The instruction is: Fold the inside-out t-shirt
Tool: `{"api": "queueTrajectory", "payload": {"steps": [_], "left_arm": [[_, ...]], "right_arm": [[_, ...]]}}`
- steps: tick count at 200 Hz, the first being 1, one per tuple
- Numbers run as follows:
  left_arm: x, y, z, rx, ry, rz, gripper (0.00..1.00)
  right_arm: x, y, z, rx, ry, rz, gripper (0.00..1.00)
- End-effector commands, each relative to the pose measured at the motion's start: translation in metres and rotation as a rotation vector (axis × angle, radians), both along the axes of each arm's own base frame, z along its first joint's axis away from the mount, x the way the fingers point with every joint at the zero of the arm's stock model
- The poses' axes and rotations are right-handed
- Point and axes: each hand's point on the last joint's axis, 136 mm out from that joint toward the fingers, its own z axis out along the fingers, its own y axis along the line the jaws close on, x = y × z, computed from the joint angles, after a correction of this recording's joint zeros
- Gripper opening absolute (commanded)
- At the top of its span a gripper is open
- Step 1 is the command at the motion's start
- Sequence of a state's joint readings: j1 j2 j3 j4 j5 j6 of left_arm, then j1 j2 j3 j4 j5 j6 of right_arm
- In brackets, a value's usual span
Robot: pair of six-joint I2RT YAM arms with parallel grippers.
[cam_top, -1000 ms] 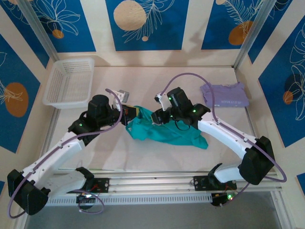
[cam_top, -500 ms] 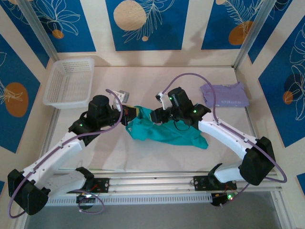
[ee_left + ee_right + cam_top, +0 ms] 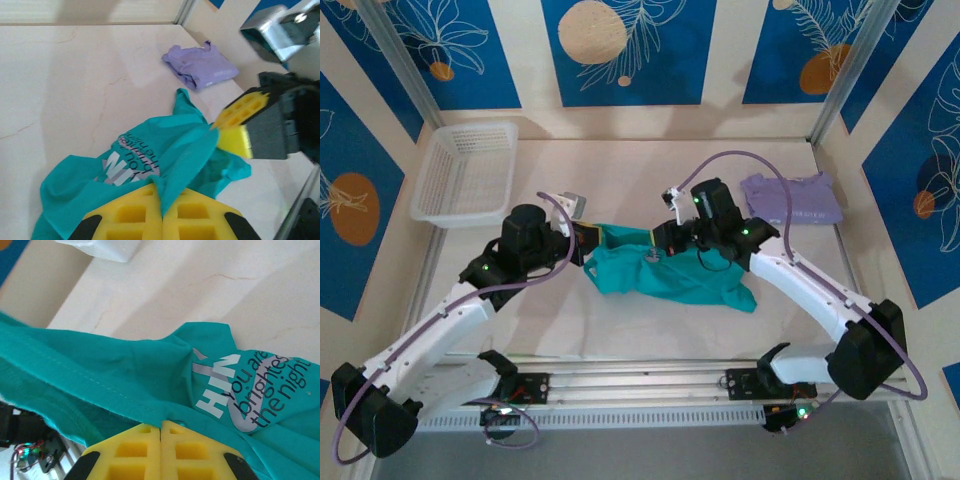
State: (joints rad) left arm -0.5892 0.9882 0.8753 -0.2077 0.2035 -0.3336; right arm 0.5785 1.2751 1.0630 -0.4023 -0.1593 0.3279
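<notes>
High rear view down on the table (image 3: 650,170); two close opposed wrist views; teal t-shirt (image 3: 670,280) common to all.

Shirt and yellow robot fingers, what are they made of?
The shirt looks like soft, matte knit cloth: it creases and has a stitched hem. The right fingers look like matte yellow plastic, maybe foam, moulded with square hollows.

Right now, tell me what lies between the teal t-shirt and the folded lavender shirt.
Bare table: in the left wrist view, a strip of it separates the teal t-shirt from the lavender shirt.
</notes>
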Motion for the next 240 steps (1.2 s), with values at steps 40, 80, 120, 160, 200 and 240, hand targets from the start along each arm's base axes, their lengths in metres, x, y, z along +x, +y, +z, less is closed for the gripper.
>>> {"api": "queueTrajectory", "payload": {"steps": [40, 80, 120, 160, 200, 240], "left_arm": [[0.007, 0.02, -0.028, 0.139, 0.013, 0.075, 0.0], [0.01, 0.016, -0.045, 0.149, 0.046, 0.072, 0.01], [0.016, 0.019, -0.064, 0.145, 0.088, 0.125, 0.02], [0.022, 0.026, -0.067, 0.083, 0.101, 0.212, 0.0], [0.022, 0.027, -0.071, -0.01, 0.137, 0.267, 0.0], [0.015, 0.034, -0.08, -0.058, 0.161, 0.307, 0.0]], "right_arm": [[-0.02, 0.007, 0.026, 0.108, -0.069, 0.168, 0.0], [-0.024, 0.008, 0.017, 0.077, -0.074, 0.197, 0.0], [-0.035, 0.019, 0.0, 0.045, -0.062, 0.246, 0.0], [-0.043, 0.025, -0.029, -0.046, -0.027, 0.275, 0.0], [-0.051, 0.033, -0.044, -0.055, 0.008, 0.309, 0.0], [-0.033, 0.017, -0.051, -0.116, 0.037, 0.191, 0.0]]}}
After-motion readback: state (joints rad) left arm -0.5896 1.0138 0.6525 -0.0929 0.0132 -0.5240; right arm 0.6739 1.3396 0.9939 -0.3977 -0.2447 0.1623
